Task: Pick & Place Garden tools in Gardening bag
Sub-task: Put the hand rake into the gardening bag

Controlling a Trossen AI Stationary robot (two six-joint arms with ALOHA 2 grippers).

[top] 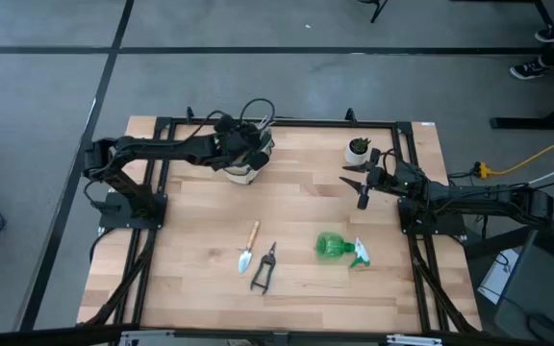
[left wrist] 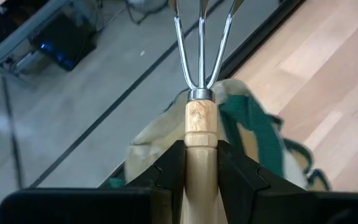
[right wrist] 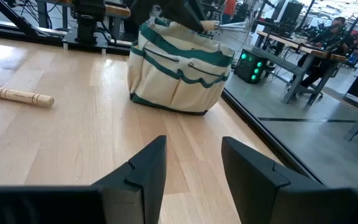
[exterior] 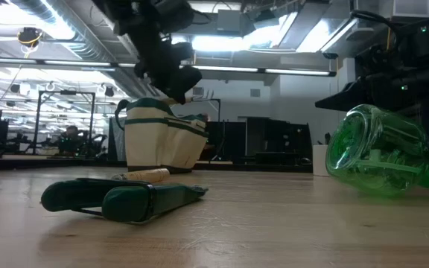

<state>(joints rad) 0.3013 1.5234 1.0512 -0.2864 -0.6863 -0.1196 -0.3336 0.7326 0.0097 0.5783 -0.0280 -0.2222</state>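
Note:
The beige gardening bag with green trim stands on the table at the far middle; it also shows in the low view and the right wrist view. My left gripper is above the bag, shut on the hand rake. The trowel, the black pruning shears and the green spray bottle lie flat on the table near the front. My right gripper is open and empty at the right, its fingers pointing toward the bag. My left gripper pinches the rake's wooden handle between its two fingers, close behind the metal collar. The handle runs along the fingers, and the three metal tines stick out ahead of them. The rake is lifted clear, over the bag's open top.
A small plant in a white pot stands at the far right, close to my right gripper. A black frame runs around the table's edges. Bare wood lies between the bag and the tools at the front.

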